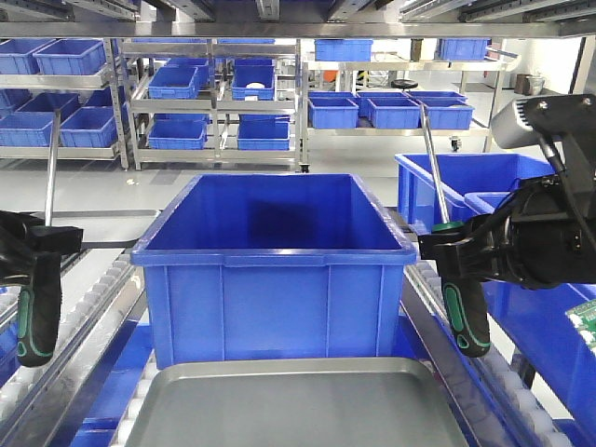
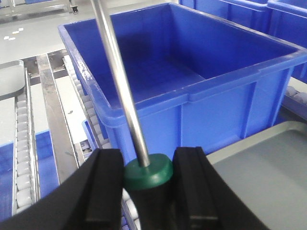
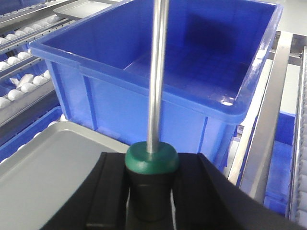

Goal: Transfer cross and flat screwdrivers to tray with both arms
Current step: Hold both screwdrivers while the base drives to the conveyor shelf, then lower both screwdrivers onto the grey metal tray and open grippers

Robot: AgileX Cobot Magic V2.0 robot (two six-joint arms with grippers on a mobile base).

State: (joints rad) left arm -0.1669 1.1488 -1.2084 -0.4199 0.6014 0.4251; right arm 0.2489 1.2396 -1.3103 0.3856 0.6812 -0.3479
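Both screwdrivers are held upright in the air, shafts pointing up. My left gripper (image 1: pixel 42 244) is shut on the green-and-black handle of one screwdriver (image 1: pixel 37 317) at the left edge, over the roller conveyor. My right gripper (image 1: pixel 454 250) is shut on the other screwdriver (image 1: pixel 466 321) at the right of the blue bin. In the left wrist view the fingers (image 2: pixel 108 187) press the green cap of the screwdriver (image 2: pixel 147 171). The right wrist view shows the same clamp on the screwdriver (image 3: pixel 152 158). The grey tray (image 1: pixel 298 410) lies low and centred, between both grippers. I cannot tell cross from flat.
A large deep blue bin (image 1: pixel 270 265) stands just behind the tray. Roller conveyors (image 1: pixel 102 307) run along both sides. More blue bins (image 1: pixel 456 182) sit at the right, and shelves of bins (image 1: pixel 214 93) fill the back.
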